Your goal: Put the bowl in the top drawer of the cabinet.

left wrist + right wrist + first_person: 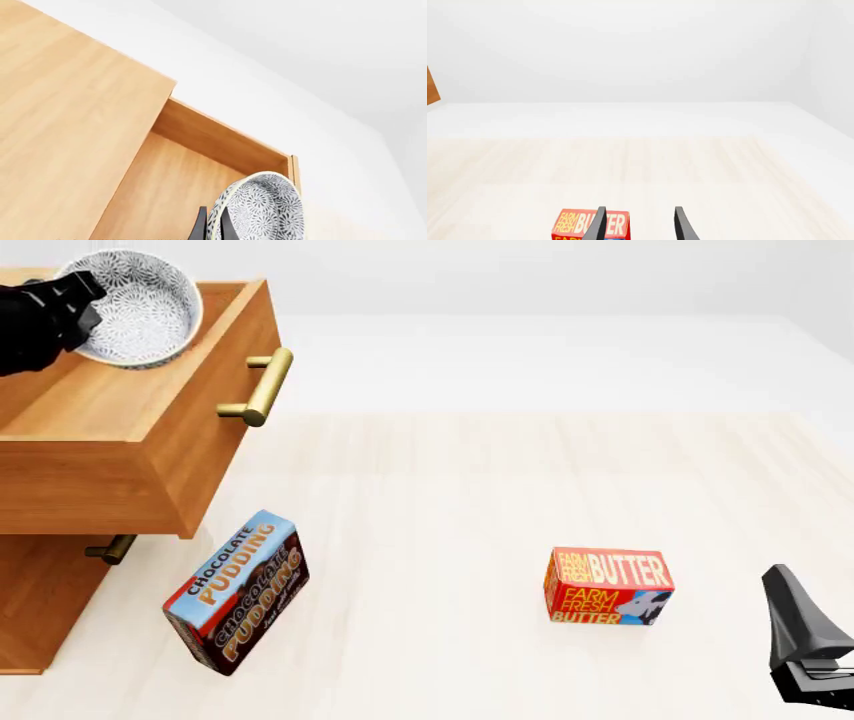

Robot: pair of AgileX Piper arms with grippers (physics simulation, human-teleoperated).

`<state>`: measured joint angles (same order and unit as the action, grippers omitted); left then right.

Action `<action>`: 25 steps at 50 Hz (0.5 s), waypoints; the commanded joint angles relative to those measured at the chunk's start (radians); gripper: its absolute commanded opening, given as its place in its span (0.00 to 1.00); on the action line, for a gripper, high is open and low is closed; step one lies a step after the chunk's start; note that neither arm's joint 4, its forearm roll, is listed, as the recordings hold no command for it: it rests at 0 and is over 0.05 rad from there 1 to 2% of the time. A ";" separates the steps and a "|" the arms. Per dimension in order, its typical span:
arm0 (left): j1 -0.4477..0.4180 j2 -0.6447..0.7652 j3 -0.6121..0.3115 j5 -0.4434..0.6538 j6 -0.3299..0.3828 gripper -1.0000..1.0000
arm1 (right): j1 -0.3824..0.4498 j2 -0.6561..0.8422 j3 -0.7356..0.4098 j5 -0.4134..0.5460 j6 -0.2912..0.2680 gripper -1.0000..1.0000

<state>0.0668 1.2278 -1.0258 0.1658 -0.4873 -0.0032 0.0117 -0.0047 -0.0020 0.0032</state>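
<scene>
The cabinet stands at the table's left, and its top drawer is pulled out with the brass handle facing right. The patterned bowl hangs tilted above the drawer's far part, and my left gripper is shut on its rim. In the left wrist view the bowl sits on edge between the dark fingers, over the drawer's wooden inside. My right gripper is low at the front right, open and holding nothing; its fingers stand apart.
A chocolate pudding box leans on the table in front of the cabinet. A Farm Fresh butter box stands right of centre, to the left of the right gripper. The lower drawer's handle shows under the open drawer.
</scene>
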 commanded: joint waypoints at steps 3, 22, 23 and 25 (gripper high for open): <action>0.020 -0.008 0.015 -0.007 -0.002 0.00 | 0.001 -0.002 0.001 0.000 -0.001 1.00; 0.050 0.018 0.029 -0.027 0.000 0.00 | 0.001 -0.002 0.001 0.000 -0.001 1.00; 0.051 0.021 0.031 -0.029 0.000 0.00 | 0.001 -0.002 0.001 0.000 -0.001 1.00; 0.052 0.023 0.032 -0.030 -0.001 0.00 | 0.000 -0.002 0.001 0.000 0.000 1.00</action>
<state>0.1063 1.2580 -0.9978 0.1423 -0.4864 -0.0033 0.0117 -0.0047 -0.0020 0.0033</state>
